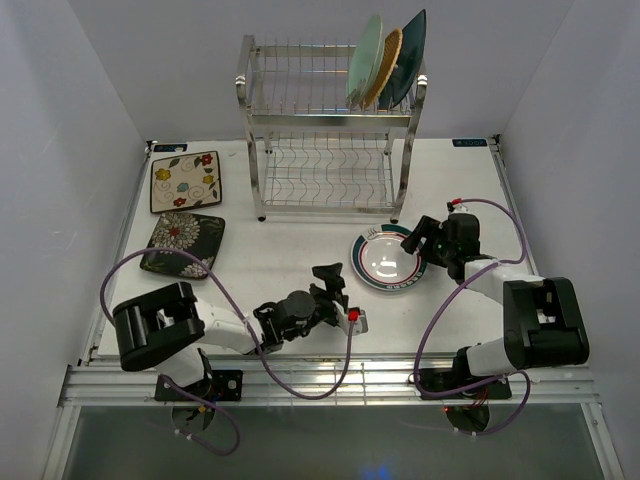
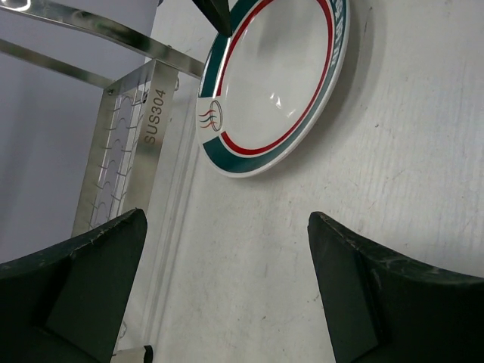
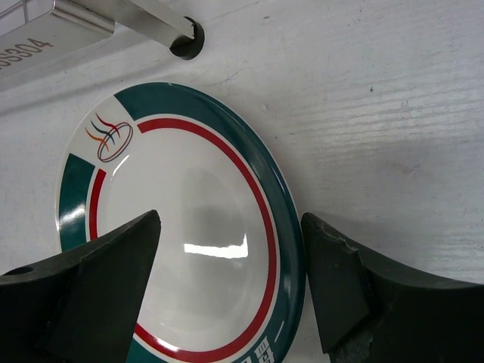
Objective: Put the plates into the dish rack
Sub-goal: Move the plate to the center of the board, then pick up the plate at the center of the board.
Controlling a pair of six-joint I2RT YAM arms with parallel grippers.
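Note:
A white plate with a green and red rim [image 1: 386, 262] lies flat on the table in front of the dish rack [image 1: 325, 130]. My right gripper [image 1: 421, 240] is open and low at its right edge. In the right wrist view the gripper [image 3: 231, 218] straddles the rim: one finger is over the plate [image 3: 189, 189], the other outside it. My left gripper [image 1: 332, 285] is open over bare table, and its wrist view shows the gripper [image 2: 227, 219] short of the plate [image 2: 272, 83]. Pale green [image 1: 364, 62], woven orange [image 1: 384, 66] and teal [image 1: 405, 58] plates stand in the rack's upper tier.
A cream floral rectangular plate [image 1: 186, 181] and a dark floral plate [image 1: 183, 243] lie at the table's left. The rack's lower tier [image 1: 325, 180] holds nothing. A rack post [image 2: 151, 113] and foot [image 3: 187, 38] stand close to the striped plate.

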